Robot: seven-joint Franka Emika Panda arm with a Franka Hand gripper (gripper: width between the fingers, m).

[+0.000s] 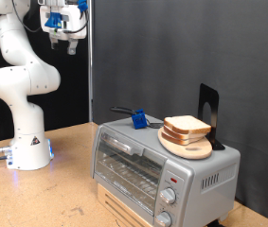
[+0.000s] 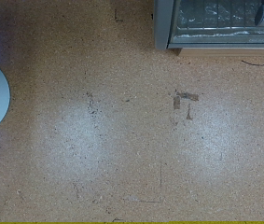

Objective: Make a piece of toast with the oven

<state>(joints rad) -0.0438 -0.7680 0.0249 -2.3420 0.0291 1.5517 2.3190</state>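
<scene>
Exterior view has our gripper (image 1: 65,38) way up at the far left, it's open; toast (image 1: 187,126) sits on a round board (image 1: 187,145) on top of the oven (image 1: 162,165), door closed

A wooden table (image 1: 67,184) carries the oven (image 1: 162,165) and the robot base (image 1: 27,151)

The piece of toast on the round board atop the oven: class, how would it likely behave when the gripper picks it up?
The piece of toast looks thick and flat, so probably fairly stiff and light. Its soft face may dent under a pinch. Resting loose on the round board, it could slide if nudged. The gripper hangs high, far away.
</scene>
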